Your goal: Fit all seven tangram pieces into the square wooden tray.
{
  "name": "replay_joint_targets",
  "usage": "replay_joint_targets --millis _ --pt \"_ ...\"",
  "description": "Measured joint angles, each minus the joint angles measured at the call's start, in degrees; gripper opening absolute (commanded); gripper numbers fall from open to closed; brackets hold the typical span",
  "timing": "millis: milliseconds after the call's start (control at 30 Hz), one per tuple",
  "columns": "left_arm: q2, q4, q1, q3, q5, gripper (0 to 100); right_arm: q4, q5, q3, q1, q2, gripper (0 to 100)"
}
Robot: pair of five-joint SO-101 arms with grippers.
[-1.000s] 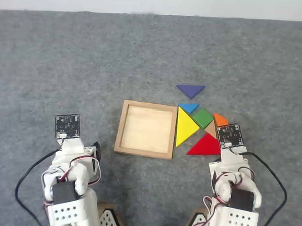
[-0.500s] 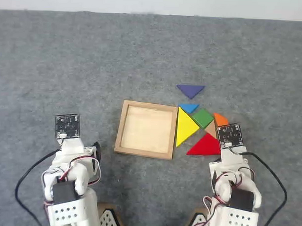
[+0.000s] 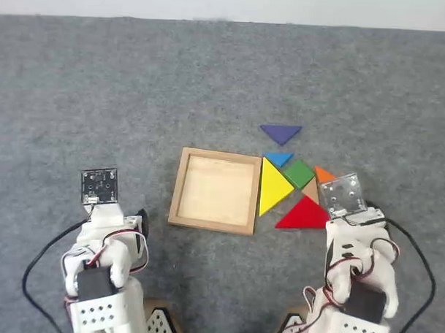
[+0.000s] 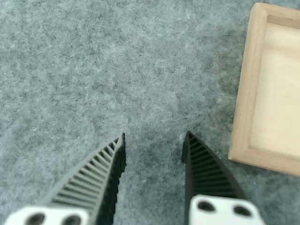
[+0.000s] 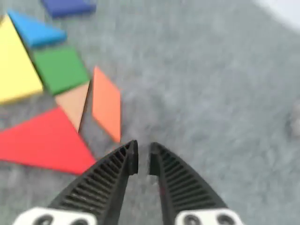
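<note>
The square wooden tray (image 3: pixel 176 187) lies empty at the table's middle, and its rim (image 4: pixel 243 93) is in the left wrist view too. Just right of it is a cluster of pieces: yellow triangle (image 3: pixel 271 186), blue triangle (image 3: pixel 278 158), green square (image 3: pixel 299 173), tan triangle (image 3: pixel 311 189), orange parallelogram (image 3: pixel 324 174) and red triangle (image 3: pixel 303 213). A purple triangle (image 3: pixel 281 132) lies apart behind them. My left gripper (image 4: pixel 154 140) is open over bare carpet beside the tray. My right gripper (image 5: pixel 143 152) is slightly open and empty, close to the red triangle (image 5: pixel 44 143) and orange parallelogram (image 5: pixel 107 104).
Grey carpet covers the whole table. Both arm bases (image 3: pixel 101 279) (image 3: pixel 353 288) stand at the near edge. A pale wall strip runs along the far edge.
The right arm has swung a little to the right and its wrist has tilted. The left arm and all pieces stay where they were.
</note>
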Motion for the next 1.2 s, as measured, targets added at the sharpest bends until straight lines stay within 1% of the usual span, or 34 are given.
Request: replay_joint_targets --millis 167,267,433,500,567,667,733,867,933,1000,1200 --pt "0.0 0.0 0.0 0.0 0.0 19 -3.52 -2.46 -10.2 -0.62 16.88 9.1" --pt "0.0 0.0 0.0 0.0 0.0 19 -3.78 -2.99 -20.22 -2.99 33.41 9.1" --pt "0.0 0.0 0.0 0.0 0.0 19 3.52 -4.04 -38.33 -9.32 60.4 9.1" --pt "0.0 0.0 0.0 0.0 0.0 19 6.42 -6.59 -43.87 -12.31 70.42 9.2" --pt "0.0 0.0 0.0 0.0 0.0 19 7.47 -9.93 -46.24 -16.18 77.1 10.8" --pt "0.0 0.0 0.0 0.0 0.0 19 8.09 -14.42 -47.12 -22.95 80.09 18.4" --pt "0.0 0.0 0.0 0.0 0.0 19 8.44 -14.59 -47.12 -27.25 80.26 24.6" --pt "0.0 0.0 0.0 0.0 0.0 19 8.44 -13.01 -46.68 -29.98 80.97 33.5" --pt "0.0 0.0 0.0 0.0 0.0 19 8.44 -13.01 -45.19 -30.07 80.97 34.3" --pt "0.0 0.0 0.0 0.0 0.0 19 8.44 -15.47 -43.43 -30.07 80.97 33.8" --pt "0.0 0.0 0.0 0.0 0.0 19 7.03 -30.51 -38.95 -30.07 80.97 30.0"
